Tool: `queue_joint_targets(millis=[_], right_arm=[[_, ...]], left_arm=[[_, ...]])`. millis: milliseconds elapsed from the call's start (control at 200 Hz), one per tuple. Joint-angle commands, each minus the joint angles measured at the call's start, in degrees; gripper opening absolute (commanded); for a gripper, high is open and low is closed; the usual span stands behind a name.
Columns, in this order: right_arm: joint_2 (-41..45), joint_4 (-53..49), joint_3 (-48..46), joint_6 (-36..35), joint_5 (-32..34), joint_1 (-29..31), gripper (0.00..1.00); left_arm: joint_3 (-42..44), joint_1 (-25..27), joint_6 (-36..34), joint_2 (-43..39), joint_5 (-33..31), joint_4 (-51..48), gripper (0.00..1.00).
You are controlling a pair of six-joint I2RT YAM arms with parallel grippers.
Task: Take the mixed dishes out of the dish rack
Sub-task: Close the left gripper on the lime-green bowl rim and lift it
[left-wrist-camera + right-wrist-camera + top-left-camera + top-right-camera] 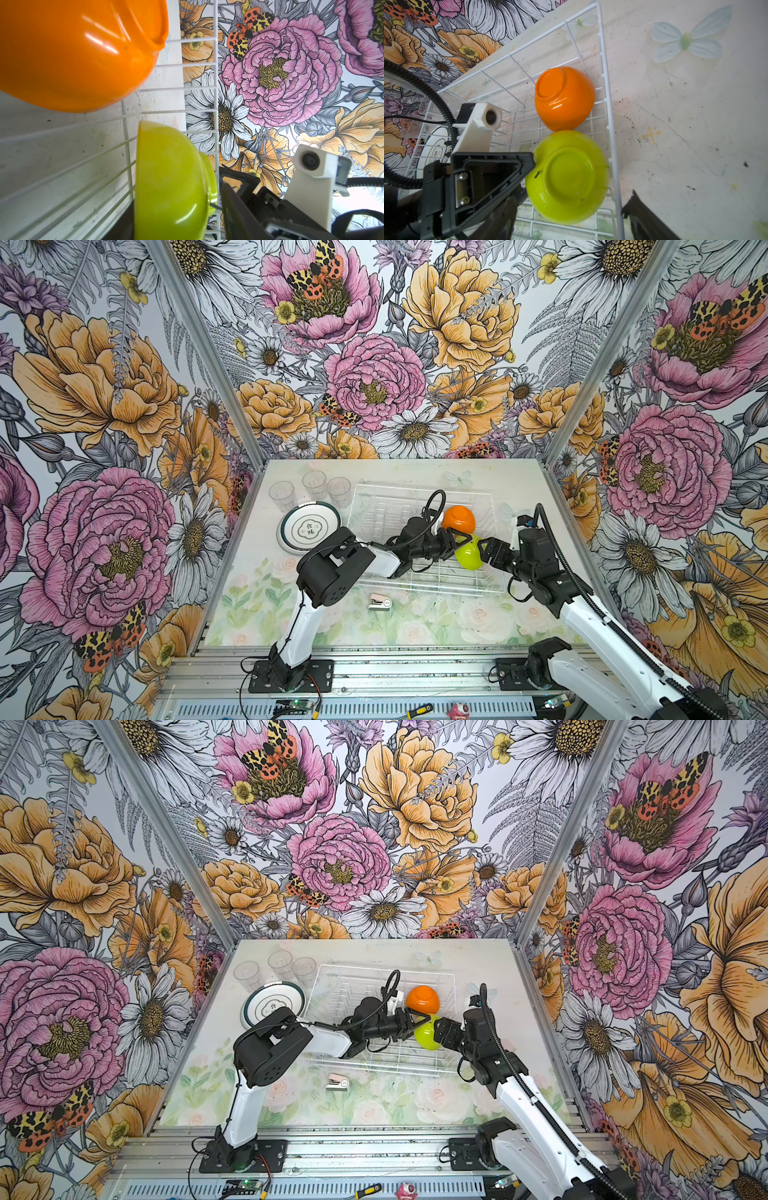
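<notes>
The white wire dish rack [432, 588] [374, 1065] holds two bowls at its right end. An orange bowl [458, 519] [564, 97] lies tipped, base up. Beside it, a lime-green bowl [468, 553] [172, 182] [566, 176] stands on its side. My left gripper [460, 545] [176, 220] reaches across the rack with its jaws either side of the green bowl. They are partly closed, and a thin gap shows at the bowl's foot. My right gripper [481, 552] [566, 216] is open just right of that bowl, straddling the rack's side wall.
A stack of teal-rimmed plates [309, 529] lies on the table left of the rack. Three clear tumblers [314, 483] stand behind the plates. A small pink-white stapler-like object [380, 602] lies in front of the rack. The rack's upright tines stand under my left forearm.
</notes>
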State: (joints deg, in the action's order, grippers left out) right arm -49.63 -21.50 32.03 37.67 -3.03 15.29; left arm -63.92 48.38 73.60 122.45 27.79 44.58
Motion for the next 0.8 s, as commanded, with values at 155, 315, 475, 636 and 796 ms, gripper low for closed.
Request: queue_joint_targets(millis=[155, 315, 475, 636, 796], right_arm=[[0.1, 0.8, -0.7, -0.8, 1.4, -0.5, 0.84], [0.2, 0.8, -0.9, -0.8, 1.7, -0.7, 0.84], [0.4, 0.8, -1.0, -1.1, 1.8, -1.0, 0.84], [0.8, 0.8, -1.0, -1.1, 1.7, -1.3, 0.84], [1.7, 0.8, -1.0, -0.9, 1.5, -1.4, 0.84]], left_arm=[[-2.1, 0.6, -0.5, 0.4, 0.4, 3.5, 0.31], [-3.0, 0.5, -0.5, 0.8, 0.5, 3.1, 0.20], [-4.4, 0.6, -1.2, 1.1, 0.9, 1.5, 0.11], [-5.4, 0.6, -3.5, 0.1, 0.9, -1.8, 0.02], [-6.8, 0.5, -6.5, -2.0, 1.3, -5.9, 0.00]])
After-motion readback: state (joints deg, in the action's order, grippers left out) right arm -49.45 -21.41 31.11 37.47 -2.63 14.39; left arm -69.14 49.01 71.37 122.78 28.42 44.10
